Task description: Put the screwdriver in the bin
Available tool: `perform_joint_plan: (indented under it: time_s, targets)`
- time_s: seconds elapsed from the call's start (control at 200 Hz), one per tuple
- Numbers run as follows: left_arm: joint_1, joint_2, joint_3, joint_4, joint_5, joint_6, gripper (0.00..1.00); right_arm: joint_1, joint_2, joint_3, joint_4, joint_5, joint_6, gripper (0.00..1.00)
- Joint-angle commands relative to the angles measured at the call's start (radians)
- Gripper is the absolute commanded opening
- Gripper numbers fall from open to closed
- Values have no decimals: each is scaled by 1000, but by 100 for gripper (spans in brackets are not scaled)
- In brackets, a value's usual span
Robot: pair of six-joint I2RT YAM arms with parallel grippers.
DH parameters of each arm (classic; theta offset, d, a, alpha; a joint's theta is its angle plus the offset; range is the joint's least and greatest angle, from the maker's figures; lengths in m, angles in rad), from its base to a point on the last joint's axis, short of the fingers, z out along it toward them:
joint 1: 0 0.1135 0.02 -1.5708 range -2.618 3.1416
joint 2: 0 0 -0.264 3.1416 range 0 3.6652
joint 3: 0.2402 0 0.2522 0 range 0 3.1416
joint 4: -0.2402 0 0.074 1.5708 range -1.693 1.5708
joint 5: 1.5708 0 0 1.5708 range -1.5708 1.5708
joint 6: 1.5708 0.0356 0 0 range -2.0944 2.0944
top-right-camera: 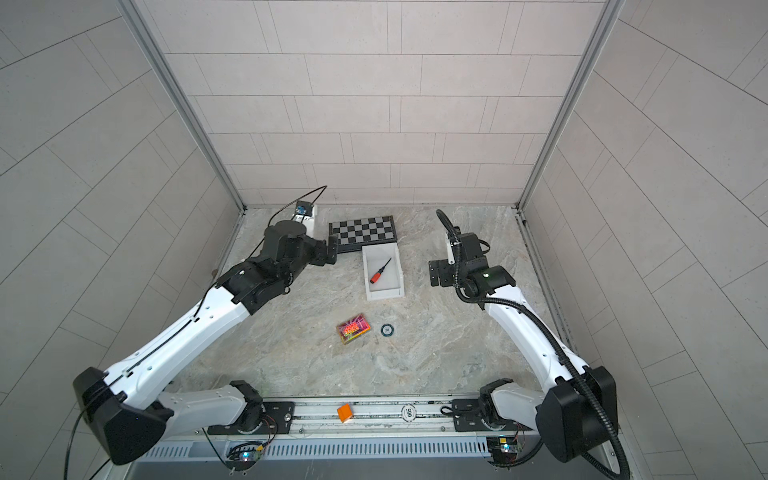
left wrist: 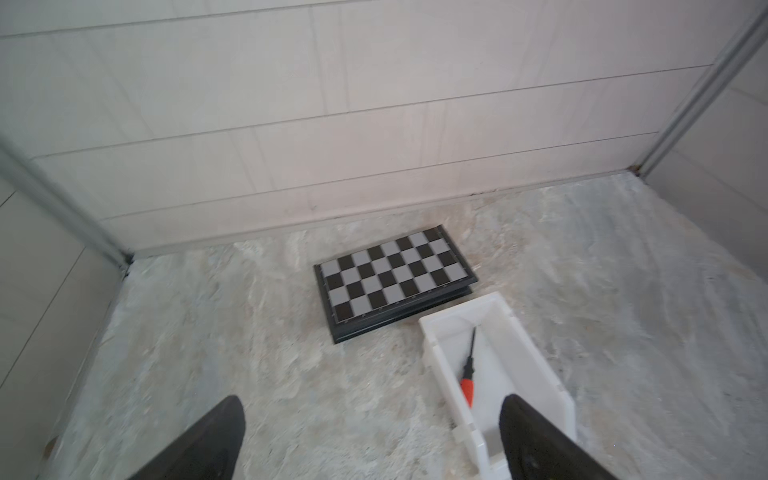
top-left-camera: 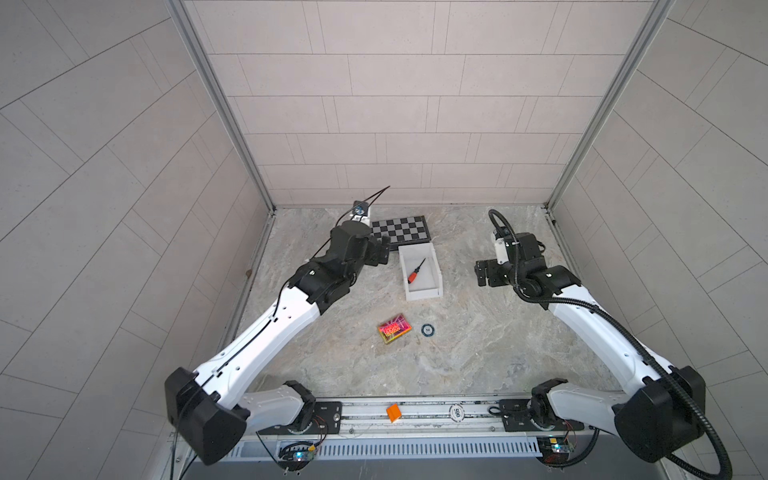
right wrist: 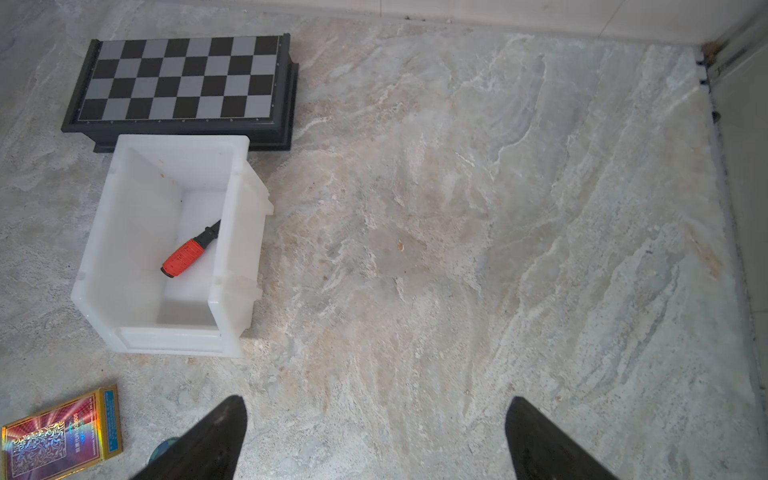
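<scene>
Left gripper (left wrist: 370,415) is hanging wide open and empty just beside the bin (top-left-camera: 424,294), probably because the screwdriver (top-left-camera: 415,272) is already lying slantwise on the bin's floor, handle toward the low end. Right gripper (right wrist: 374,415) is idling open, well apart, over bare surface (top-left-camera: 478,353). Task is looking done.

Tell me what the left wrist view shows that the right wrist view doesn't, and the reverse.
Only the left wrist view: the whole thin shaft of the screwdriver, and the open left gripper. Only the right wrist view: the shiny card box and the open right gripper; a wall of the bin hides the shaft there. Both: the screwdriver lying inside the bin, held by neither gripper, with the chessboard beside it.
</scene>
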Motion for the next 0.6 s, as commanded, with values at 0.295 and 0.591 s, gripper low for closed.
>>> perform_joint_plan:
  time_s: [0.295,0.591]
  targets:
    - [202,-358,-645,579,-198,125,99,65,-41,-266,576,168,-125,99]
    - [296,-230,-864,878,-278,114,99,-62,-27,-549,908,308,-231,99]
